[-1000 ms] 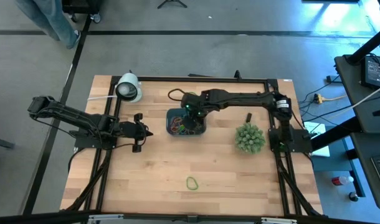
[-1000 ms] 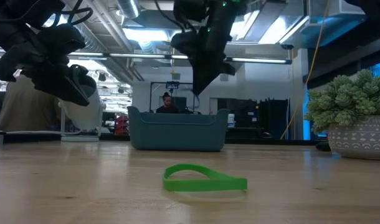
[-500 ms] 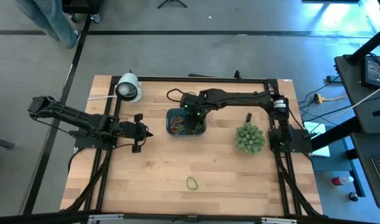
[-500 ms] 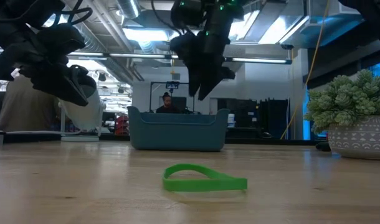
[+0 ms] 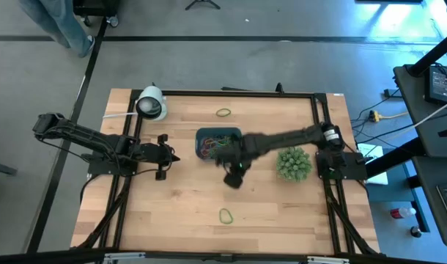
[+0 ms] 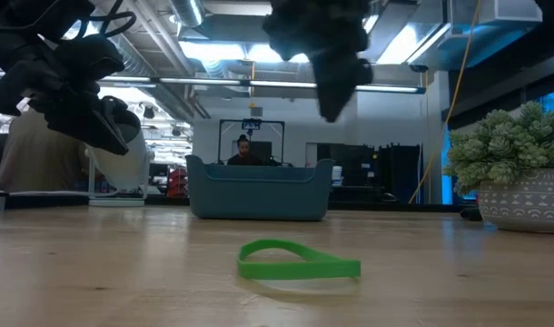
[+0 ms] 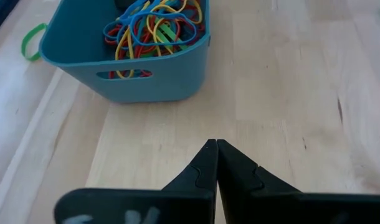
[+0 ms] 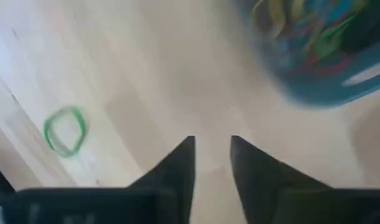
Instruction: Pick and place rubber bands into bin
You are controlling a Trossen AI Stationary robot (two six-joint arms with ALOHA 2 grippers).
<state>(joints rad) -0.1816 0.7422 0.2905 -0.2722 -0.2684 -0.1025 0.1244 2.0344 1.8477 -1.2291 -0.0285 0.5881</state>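
The blue bin (image 5: 209, 137) stands mid-table with several coloured rubber bands (image 7: 156, 28) heaped in it. One green rubber band (image 5: 226, 215) lies flat on the wood toward the near edge, and another green rubber band (image 5: 223, 112) lies beyond the bin. My right gripper (image 5: 234, 176) hangs open above the bare wood just near-side of the bin, fingers pointing down, with nothing between them (image 8: 212, 149). My left gripper (image 5: 172, 156) is shut and empty, to the left of the bin, and it points at the bin (image 7: 134, 68).
A potted spiky green plant (image 5: 293, 163) stands right of the bin, close to my right arm. A white dome-shaped object (image 5: 152, 103) sits at the far left corner. Bare wood lies around the near green band (image 6: 300, 260). A person shows in the room beyond the table.
My right gripper opened above the bin, then swung quickly toward the table's near edge and a little right, leaving the bin. The arm no longer covers the far strip of table, so the green band beyond the bin now shows. My left arm kept still.
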